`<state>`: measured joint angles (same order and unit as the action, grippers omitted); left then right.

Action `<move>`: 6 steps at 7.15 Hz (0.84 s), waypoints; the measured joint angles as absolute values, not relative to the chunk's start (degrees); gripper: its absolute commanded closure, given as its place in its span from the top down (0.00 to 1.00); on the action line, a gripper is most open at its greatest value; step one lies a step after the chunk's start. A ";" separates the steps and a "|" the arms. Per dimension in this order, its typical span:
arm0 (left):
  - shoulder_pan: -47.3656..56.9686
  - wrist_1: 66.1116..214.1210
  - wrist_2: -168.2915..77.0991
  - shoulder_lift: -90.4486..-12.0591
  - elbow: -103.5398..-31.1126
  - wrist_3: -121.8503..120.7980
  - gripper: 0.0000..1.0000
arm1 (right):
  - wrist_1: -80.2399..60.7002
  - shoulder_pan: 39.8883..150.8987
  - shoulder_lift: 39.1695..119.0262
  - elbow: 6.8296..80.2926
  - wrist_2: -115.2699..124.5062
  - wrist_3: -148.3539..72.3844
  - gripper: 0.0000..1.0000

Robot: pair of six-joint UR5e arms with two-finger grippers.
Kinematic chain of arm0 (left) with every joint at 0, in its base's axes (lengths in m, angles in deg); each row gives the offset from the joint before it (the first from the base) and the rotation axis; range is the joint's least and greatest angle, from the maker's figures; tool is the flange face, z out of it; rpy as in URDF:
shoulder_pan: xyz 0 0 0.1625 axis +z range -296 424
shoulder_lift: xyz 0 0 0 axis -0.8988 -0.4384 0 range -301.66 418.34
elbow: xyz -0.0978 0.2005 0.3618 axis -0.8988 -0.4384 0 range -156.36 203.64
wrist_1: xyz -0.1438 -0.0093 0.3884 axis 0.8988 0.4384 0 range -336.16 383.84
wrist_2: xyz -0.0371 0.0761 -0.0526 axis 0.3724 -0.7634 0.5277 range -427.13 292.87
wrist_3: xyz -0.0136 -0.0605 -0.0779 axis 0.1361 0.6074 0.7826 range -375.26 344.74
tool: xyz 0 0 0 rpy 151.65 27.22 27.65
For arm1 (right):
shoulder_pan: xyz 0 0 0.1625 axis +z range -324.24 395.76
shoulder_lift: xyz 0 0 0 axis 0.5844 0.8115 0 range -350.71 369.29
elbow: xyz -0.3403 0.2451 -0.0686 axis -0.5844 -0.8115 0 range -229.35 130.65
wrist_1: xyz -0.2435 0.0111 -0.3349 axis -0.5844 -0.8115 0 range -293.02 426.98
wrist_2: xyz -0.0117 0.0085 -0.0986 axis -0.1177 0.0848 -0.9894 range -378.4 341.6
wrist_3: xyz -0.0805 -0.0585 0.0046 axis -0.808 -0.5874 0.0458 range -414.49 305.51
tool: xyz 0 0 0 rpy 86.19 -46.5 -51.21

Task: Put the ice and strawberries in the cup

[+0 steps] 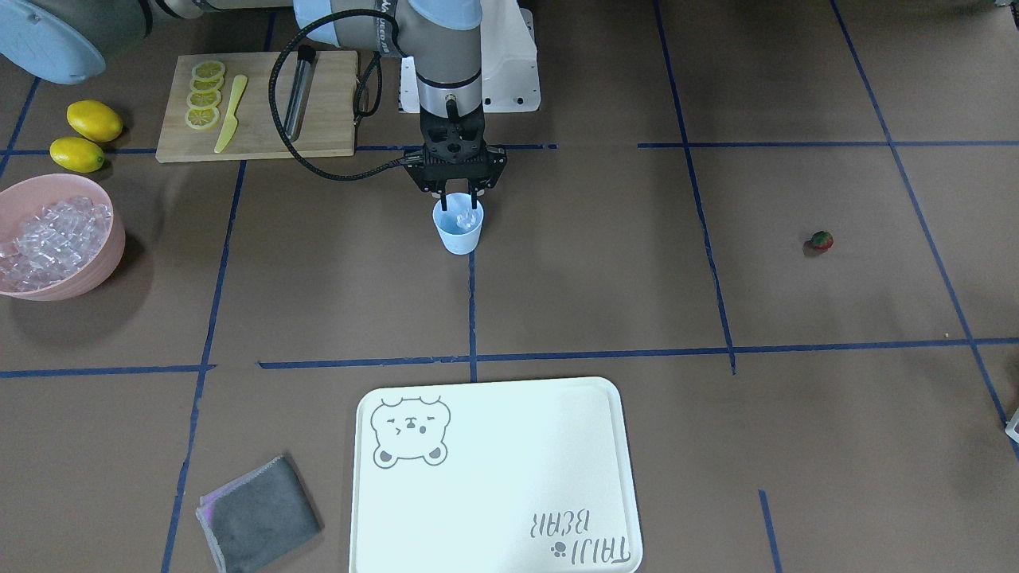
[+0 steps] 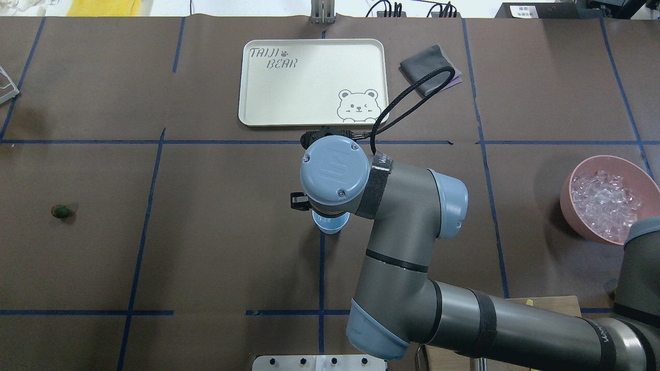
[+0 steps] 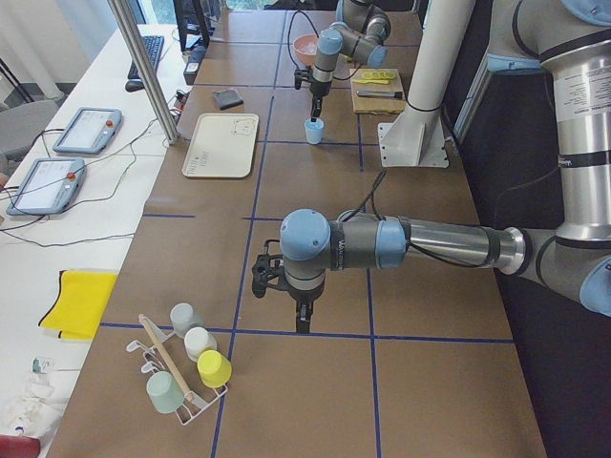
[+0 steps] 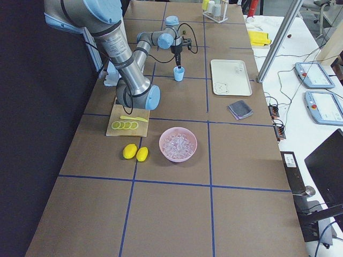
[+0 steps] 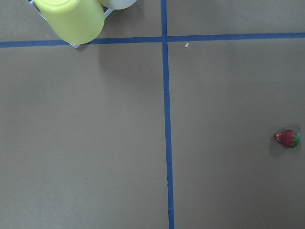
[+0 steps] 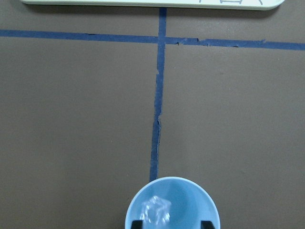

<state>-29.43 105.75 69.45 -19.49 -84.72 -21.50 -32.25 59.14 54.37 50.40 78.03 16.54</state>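
One ice cube (image 6: 157, 211) lies inside the cup (image 6: 183, 195), which stands upright on a blue tape line near the table's middle. My right gripper (image 1: 459, 208) hangs straight down over the cup. Its fingers (image 6: 206, 224) are apart, one at each side just within the rim. The cube sits between them, nearer one finger, and is not clamped; whether it touches that finger I cannot tell.

The strawberry (image 1: 821, 240) lies on bare table in my left half, well apart from the cup. In the left wrist view it sits at the right edge, with a yellow cup (image 5: 71, 19) at the top.

My left gripper (image 3: 302, 322) hangs above the table near the rack (image 3: 181, 382) of cups at the table's left end. It shows only in the side view, so I cannot tell how its fingers stand.

The bowl (image 1: 111, 235), pink and heaped with ice (image 1: 48, 235), stands in my right half, well apart from the cup. Near it are two lemons (image 1: 87, 131) and a board (image 1: 326, 119) carrying lemon slices (image 1: 205, 94) and a yellow knife (image 1: 231, 114).

The tray (image 1: 493, 477), printed with a bear, lies across the table from the cup. A grey cloth (image 1: 259, 513) lies just beside the tray.
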 measured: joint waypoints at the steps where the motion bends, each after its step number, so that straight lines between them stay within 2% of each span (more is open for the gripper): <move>1: -29.43 105.75 69.45 -19.51 -84.73 -21.50 1.00 | -32.27 59.15 54.38 50.54 78.15 16.51 0.99; 3: -29.43 105.75 69.45 -19.53 -84.73 -21.50 1.00 | -32.74 60.54 54.90 52.17 78.94 15.28 0.99; 6: -29.43 105.75 69.45 -19.53 -84.73 -21.50 1.00 | -33.66 70.70 63.64 60.33 87.25 0.82 0.99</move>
<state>-29.43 105.75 69.45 -19.53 -84.73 -21.50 -33.66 70.70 63.64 60.33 87.25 0.82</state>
